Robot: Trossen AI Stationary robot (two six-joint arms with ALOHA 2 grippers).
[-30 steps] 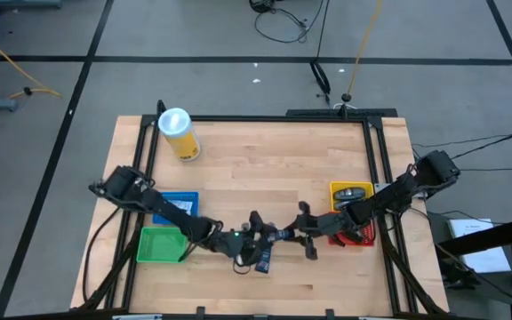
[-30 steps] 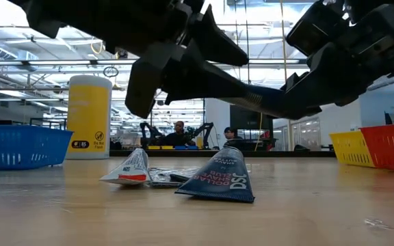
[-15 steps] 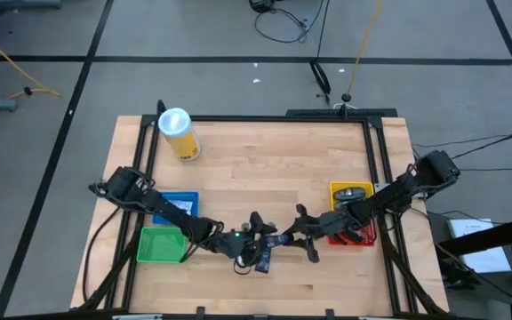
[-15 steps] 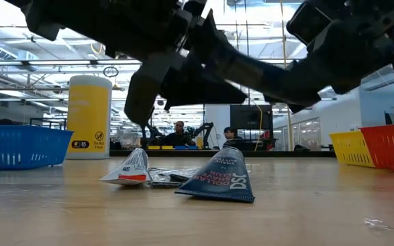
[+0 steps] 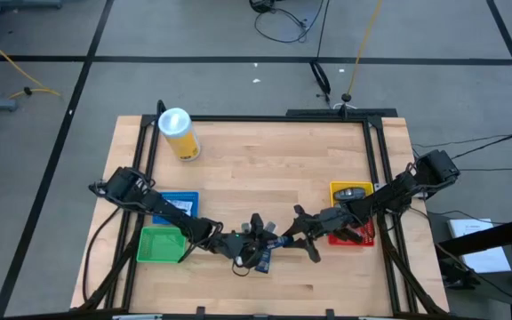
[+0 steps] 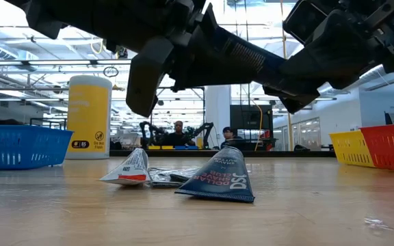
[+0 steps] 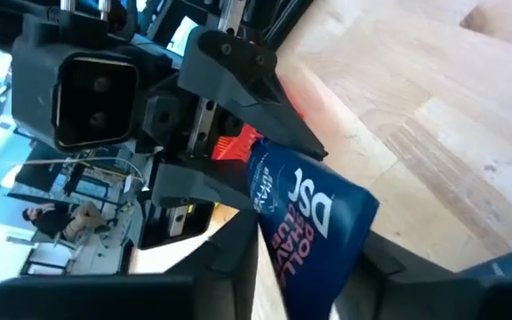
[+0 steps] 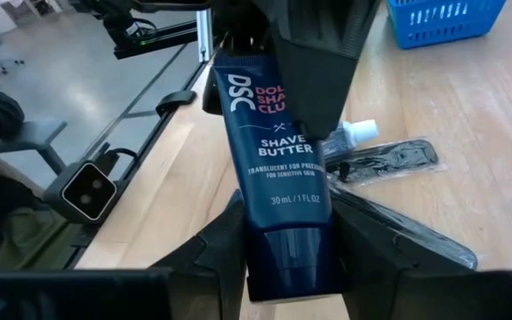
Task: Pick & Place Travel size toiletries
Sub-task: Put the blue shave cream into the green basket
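Dark blue shave-butter tube point(image 8: 278, 169) held above table point(image 5: 265, 169) between both pincers, right gripper point(image 5: 306, 240) around it, left gripper point(image 5: 258, 233) opposite; yellow bin point(image 5: 351, 192) behind right gripper holding dark items; white tube point(image 6: 128, 169) alongside

Robotics lab or open workshop: wooden bench point(image 5: 256, 169) in a black frame, cables across grey floor, more robot arms point(image 6: 200, 130) and seated people point(image 6: 178, 128) behind.
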